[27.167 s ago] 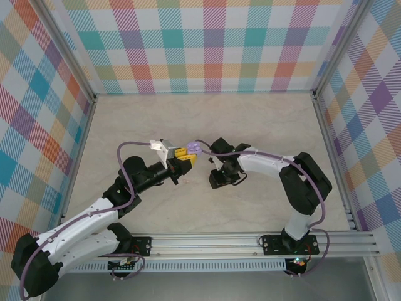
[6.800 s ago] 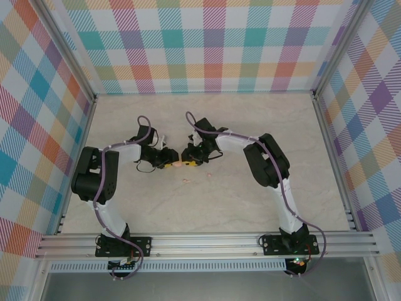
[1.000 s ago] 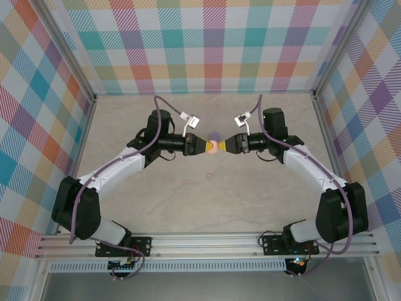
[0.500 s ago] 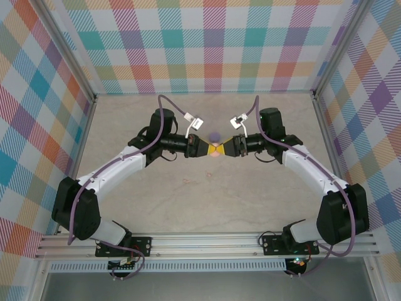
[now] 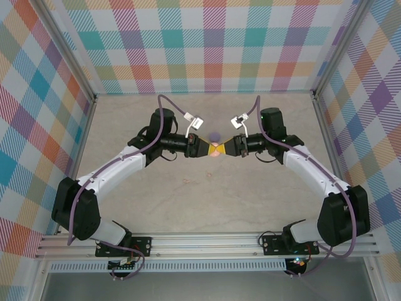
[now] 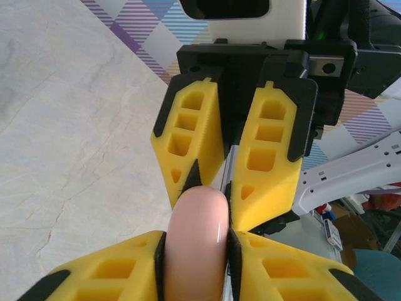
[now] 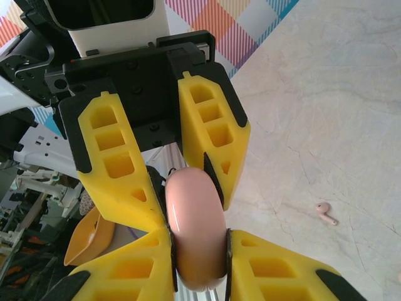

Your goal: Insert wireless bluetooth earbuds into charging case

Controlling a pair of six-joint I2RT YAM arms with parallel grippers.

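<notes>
Right gripper [image 5: 221,149] has closed in, meeting left gripper [image 5: 210,149]; both clamp the pink charging case [image 5: 215,150] above the marbled tabletop [image 5: 250,207], plaid walls [image 5: 213,50] behind. Two pink earbuds lie well apart from the case.

- Plaid walls [image 5: 213,44] in pastel colours on three sides.
- Pale marble-look tabletop [image 5: 207,207], evenly lit.
- Silver metal rail [image 5: 207,241] along the tabletop's near edge.

The right gripper [image 7: 197,251] is pinching the pink case [image 7: 194,226]; the left gripper [image 7: 188,194], facing it, is gripping the far end. Two pink earbuds are lying on the table [image 7: 326,113], apart.
</notes>
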